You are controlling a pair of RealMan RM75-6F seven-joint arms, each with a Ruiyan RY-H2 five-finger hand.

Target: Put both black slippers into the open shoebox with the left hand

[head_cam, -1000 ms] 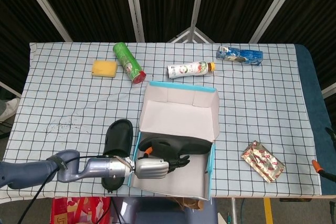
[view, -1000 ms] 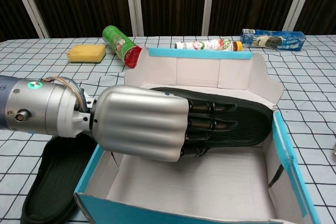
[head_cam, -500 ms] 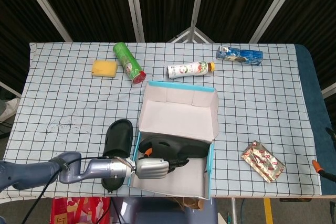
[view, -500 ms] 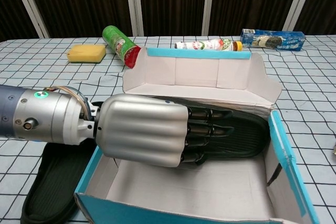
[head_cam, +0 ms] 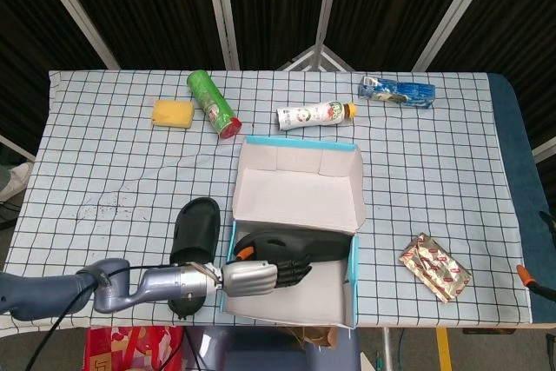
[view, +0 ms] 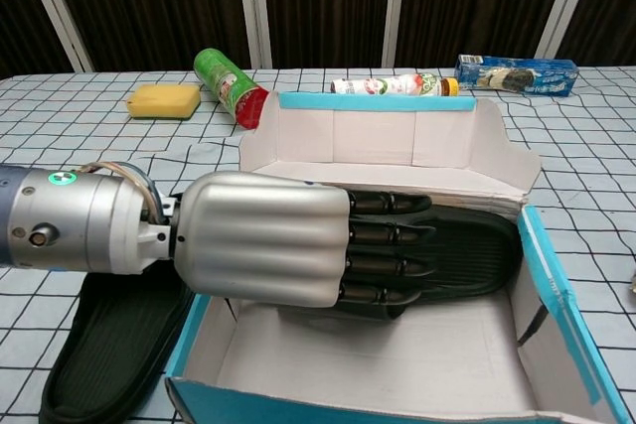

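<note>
The open shoebox (head_cam: 295, 187) (view: 397, 141) sits at the table's near edge, its lid standing up at the back. One black slipper (head_cam: 323, 246) (view: 467, 255) lies inside it. My left hand (head_cam: 256, 275) (view: 268, 235) reaches into the box from the left, its fingers stretched out flat on top of that slipper; the orange thumb shows in the head view. The second black slipper (head_cam: 196, 225) (view: 99, 345) lies sole down on the cloth just left of the box, partly under my left forearm. My right hand shows only at the right edge of the head view.
At the back lie a green can (head_cam: 212, 103), a yellow sponge (head_cam: 172, 113), a white bottle (head_cam: 314, 114) and a blue packet (head_cam: 398, 90). A foil packet (head_cam: 434, 267) lies to the right of the box. The table's near edge runs just below the box.
The slipper is still tilted in the box. My left hand's fingers uncurled and now lie flat on it. The box shifted slightly right.
</note>
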